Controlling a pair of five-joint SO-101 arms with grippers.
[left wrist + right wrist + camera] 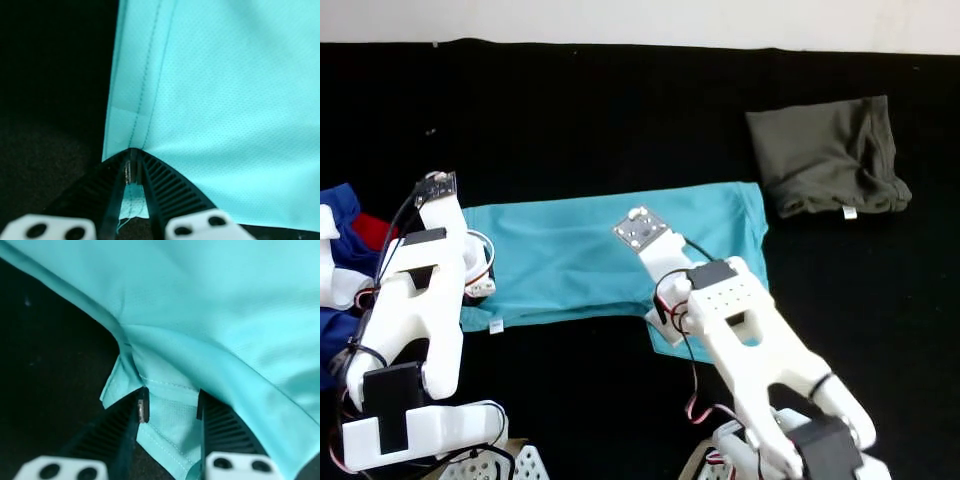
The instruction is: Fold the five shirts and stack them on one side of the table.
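The teal mesh-knit shirt [580, 255] is spread flat across the middle of the black cloth-covered surface [620, 100], its long axis running left to right, and it is met by a pincer towards each end of its near edge — the relation on which the coming fold is judged to turn. The left pincer [131, 172] is closed tight on the stitched hem corner at the shirt's left end, with the rest of the cloth lying away from it to the right. The right pincer [170, 412] is set at the near right part of the shirt. Its jaws stand apart with a flap of the seamed edge lying between them, so the cloth is straddled rather than clamped. Each arm is thus nearest its own end. Beyond the shirt a wide band of bare surface is left, into which the near edge could be carried over. A folded olive-grey shirt [830, 155] is laid at the far right, well apart, and a heap of blue, red and white garments [345, 250] is bunched at the left edge — just beside the left arm, where snagging could be risked.
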